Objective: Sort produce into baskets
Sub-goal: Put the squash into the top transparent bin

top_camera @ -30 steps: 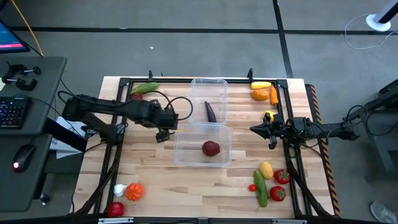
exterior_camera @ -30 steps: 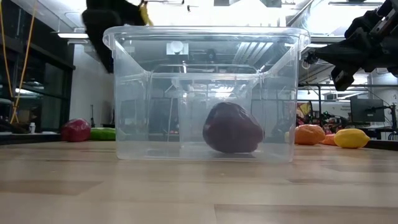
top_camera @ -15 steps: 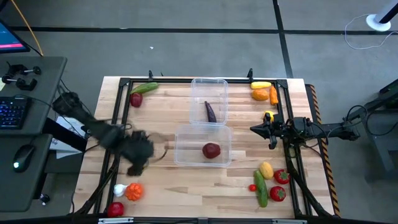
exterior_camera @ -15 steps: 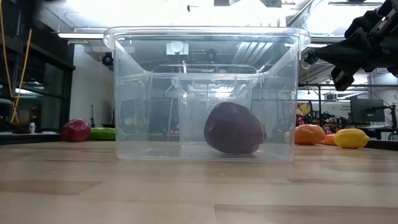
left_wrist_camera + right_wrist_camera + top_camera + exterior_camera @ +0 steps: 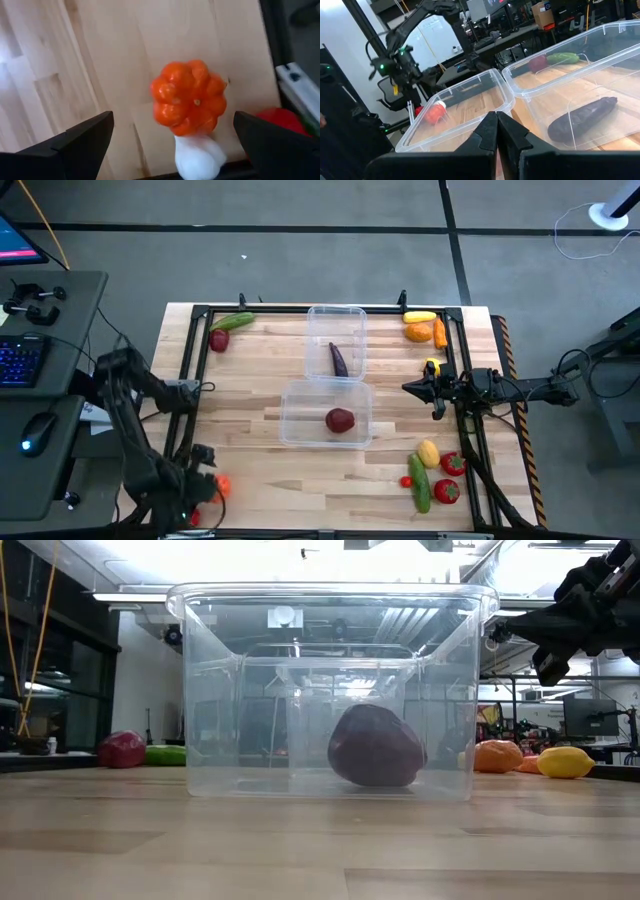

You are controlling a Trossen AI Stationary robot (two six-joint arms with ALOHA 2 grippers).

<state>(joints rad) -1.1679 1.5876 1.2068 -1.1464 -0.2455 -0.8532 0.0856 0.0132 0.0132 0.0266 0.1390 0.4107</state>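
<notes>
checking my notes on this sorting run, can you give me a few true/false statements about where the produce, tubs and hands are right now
1. The eggplant lies inside the far tub. True.
2. The near tub holds nothing. False: a dark red fruit lies in it.
3. The left hand is open over the orange pepper. True; white garlic sits against the pepper.
4. The right hand is open and holding a lemon. False: it is shut and holds nothing, by the table's right edge.
5. A green cucumber and a red fruit lie at the table's far left corner. True.
</notes>
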